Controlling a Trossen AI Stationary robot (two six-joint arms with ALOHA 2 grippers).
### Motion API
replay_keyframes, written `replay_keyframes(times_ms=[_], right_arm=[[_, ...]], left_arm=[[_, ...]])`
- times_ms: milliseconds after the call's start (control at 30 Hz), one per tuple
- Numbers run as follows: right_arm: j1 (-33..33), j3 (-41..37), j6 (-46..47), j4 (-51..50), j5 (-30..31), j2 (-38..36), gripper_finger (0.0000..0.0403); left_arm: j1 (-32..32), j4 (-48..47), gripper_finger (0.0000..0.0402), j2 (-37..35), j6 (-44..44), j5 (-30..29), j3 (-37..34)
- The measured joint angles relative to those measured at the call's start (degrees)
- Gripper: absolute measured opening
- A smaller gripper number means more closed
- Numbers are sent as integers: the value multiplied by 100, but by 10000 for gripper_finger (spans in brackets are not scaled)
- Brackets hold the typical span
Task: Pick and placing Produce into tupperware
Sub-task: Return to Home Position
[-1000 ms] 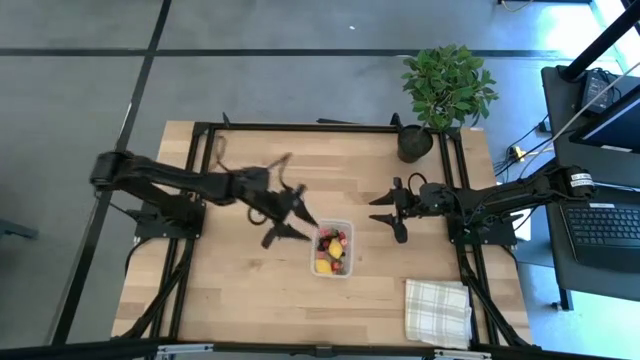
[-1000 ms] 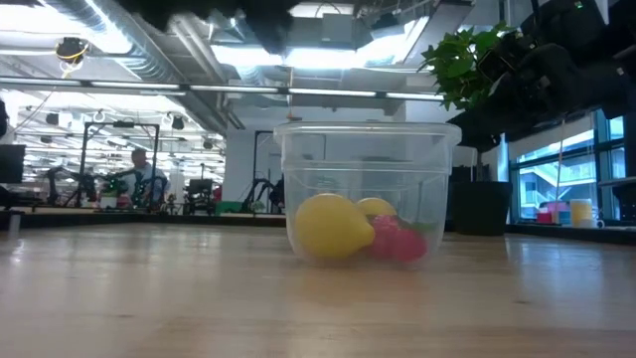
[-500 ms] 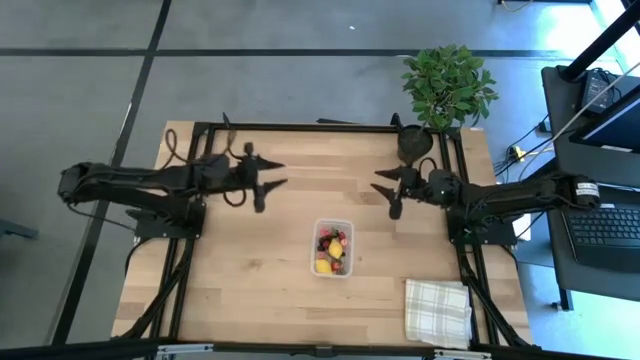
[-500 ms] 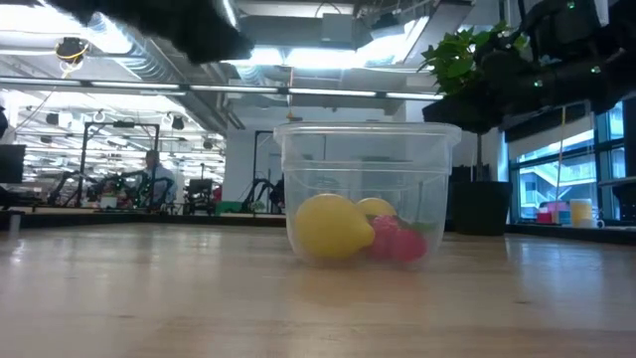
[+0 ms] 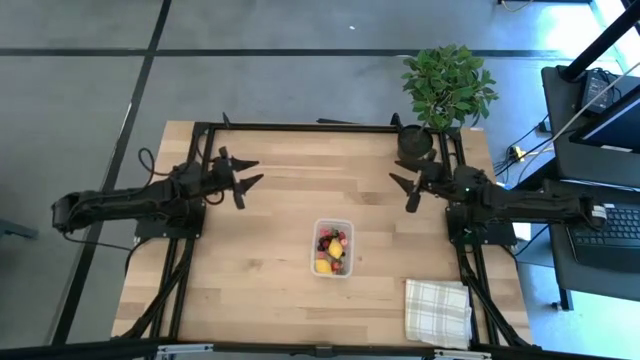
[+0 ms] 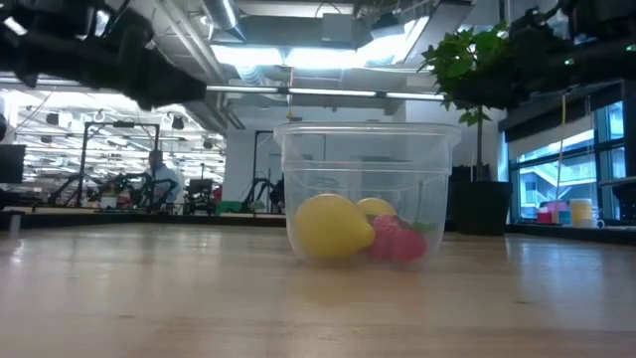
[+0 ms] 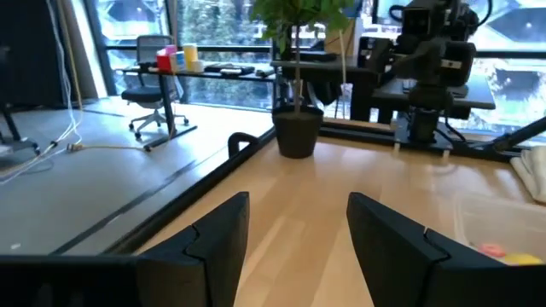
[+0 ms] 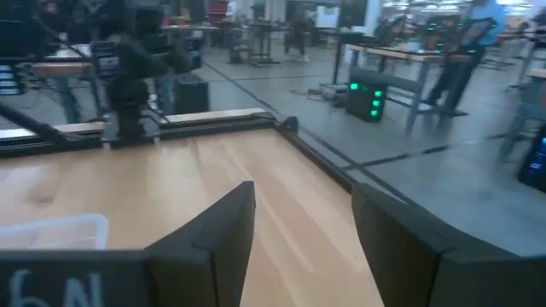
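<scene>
The clear tupperware stands on the table's middle, a little toward the near edge. It holds the produce: red and pink berry bits and yellow lemon-like pieces. The tub also shows in the low view and at the edge of each wrist view. My left gripper is open and empty, high at the far left. My right gripper is open and empty, at the far right near the plant pot.
A potted plant stands at the table's far right corner. A white checked cloth lies at the near right corner. The black frame rails run along the table's edges. A person shows far off in the room.
My left gripper has drawn back from beside the tupperware toward the table's far left, sinking a little. My right gripper has drawn back toward the far right, near the plant pot. Both stay open. The tupperware and the produce have kept still.
</scene>
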Motion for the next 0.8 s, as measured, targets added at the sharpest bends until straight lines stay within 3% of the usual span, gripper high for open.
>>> replay_keyframes(times_ms=[167, 300, 533, 800], right_arm=[[0, -9, -6, -674, 172, -725, 198], [0, -309, -25, -542, 170, -1295, 198], [0, -1136, -12, -238, 172, -2499, 198], [0, -1152, 29, -894, 174, -3193, 198]], left_arm=[[89, -12, 192, -584, -156, 5, -501], [89, -90, 192, -985, -207, 6, -782], [89, -755, 192, -1648, -386, 4, -864], [89, -1348, 192, -2398, -508, -66, -935]])
